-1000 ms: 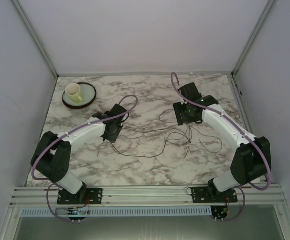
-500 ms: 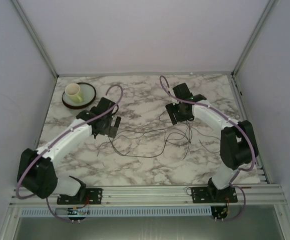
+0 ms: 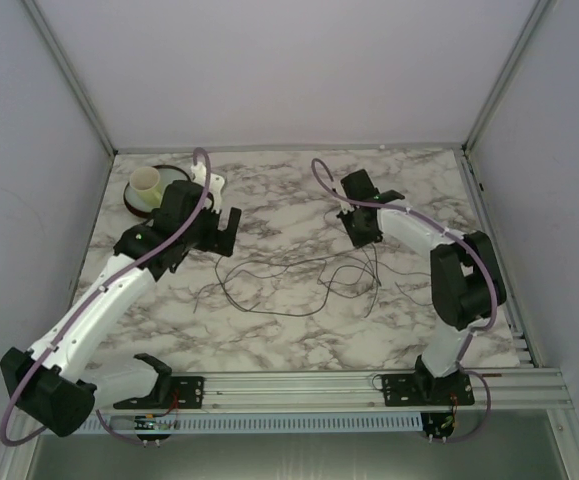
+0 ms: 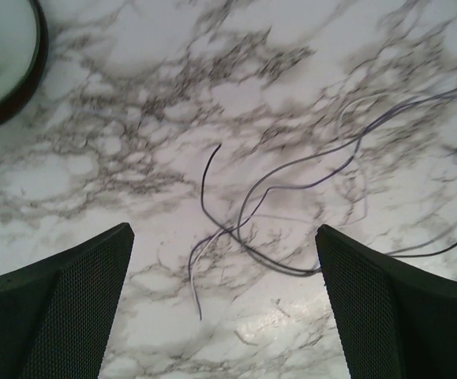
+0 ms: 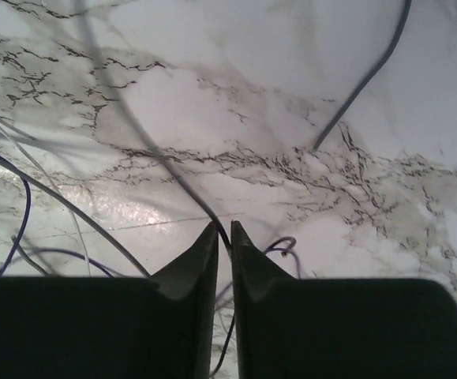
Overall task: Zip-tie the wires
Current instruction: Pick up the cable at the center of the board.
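Right claw nearly shut, pinching one of the wires | left claw wide open, empty, loose ends just beneath it

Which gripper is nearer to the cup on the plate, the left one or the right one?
Left. The left gripper hangs open just beside the cup; the right gripper is far across, pinching the wires.

No writing can be read in any view. No label, brand, number or sign is clear enough to make out.
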Robot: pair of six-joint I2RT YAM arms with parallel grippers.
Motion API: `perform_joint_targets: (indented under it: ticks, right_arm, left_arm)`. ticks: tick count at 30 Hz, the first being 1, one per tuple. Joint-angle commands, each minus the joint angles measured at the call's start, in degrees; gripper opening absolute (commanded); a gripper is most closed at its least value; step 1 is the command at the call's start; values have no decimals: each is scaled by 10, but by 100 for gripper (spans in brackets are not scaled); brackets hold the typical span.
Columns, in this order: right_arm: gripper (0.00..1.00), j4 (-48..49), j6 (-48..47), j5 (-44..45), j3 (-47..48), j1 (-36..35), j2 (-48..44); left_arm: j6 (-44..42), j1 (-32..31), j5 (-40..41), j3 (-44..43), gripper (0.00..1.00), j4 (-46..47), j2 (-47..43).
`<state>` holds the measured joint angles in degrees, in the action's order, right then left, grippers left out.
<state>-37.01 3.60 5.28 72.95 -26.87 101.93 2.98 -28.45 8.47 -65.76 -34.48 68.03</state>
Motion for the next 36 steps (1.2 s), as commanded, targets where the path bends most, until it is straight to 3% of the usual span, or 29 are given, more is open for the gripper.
perform_joint_targets:
  ticks: [1,10,19,25,36]
  right_arm:
    - [3,-12,0,41,30,0,-67]
    - [0,-85,-8,147,114,2,-187]
    - [0,-117,-23,295,180,9,-232]
    - [0,-72,-39,169,207,10,-272]
    - [0,-70,-19,-75,206,9,-316]
  left_arm:
    - [-26,2,-62,-18,100,77,-32]
    - [-30,1,-194,-40,100,237,-3]
    - [-36,-17,-240,-109,100,291,85]
    - [-31,-31,-256,-145,100,375,131]
    - [17,-47,-253,-115,100,617,228]
